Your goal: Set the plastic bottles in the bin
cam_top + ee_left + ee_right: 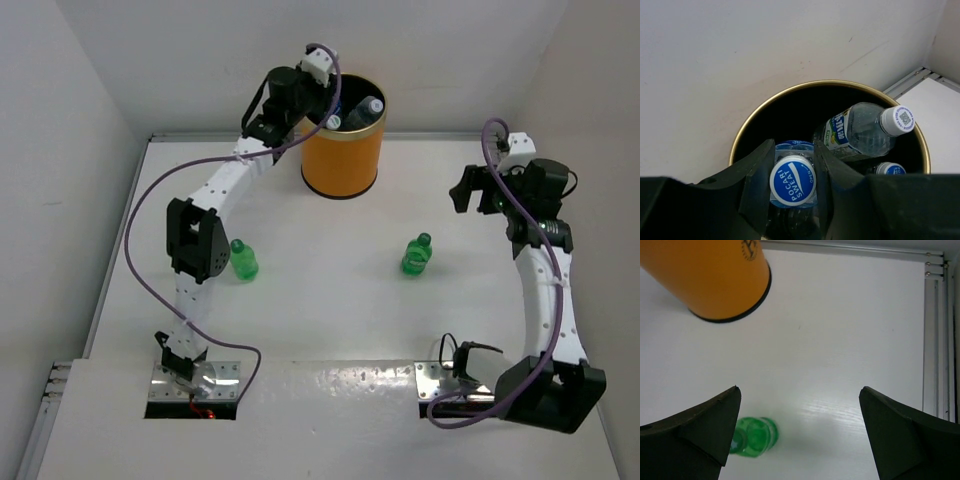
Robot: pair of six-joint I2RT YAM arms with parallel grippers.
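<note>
- Over the mouth of the bin (342, 150), one orange cylinder with a gold rim, we see the left gripper (793, 150) clamped on a Pocari bottle (792, 181); its blue cap reads "POCARI SWEAT" and "OPEN".
- Inside the bin we count two more: a leaning white-capped bottle (860, 131) and a blue-capped bottle (888, 169), mostly hidden.
- On the table (330, 330), nearer the arm bases than the bin, we count two green ones: the left green bottle (243, 260) and the right green bottle (416, 254).
- Right of the bin, the right gripper (800, 390) hangs with its jaws spread wide, holding nothing.

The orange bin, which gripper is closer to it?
Left. The left gripper is over the bin, shut on a blue-capped bottle; the right gripper is open, off to its right.
</note>
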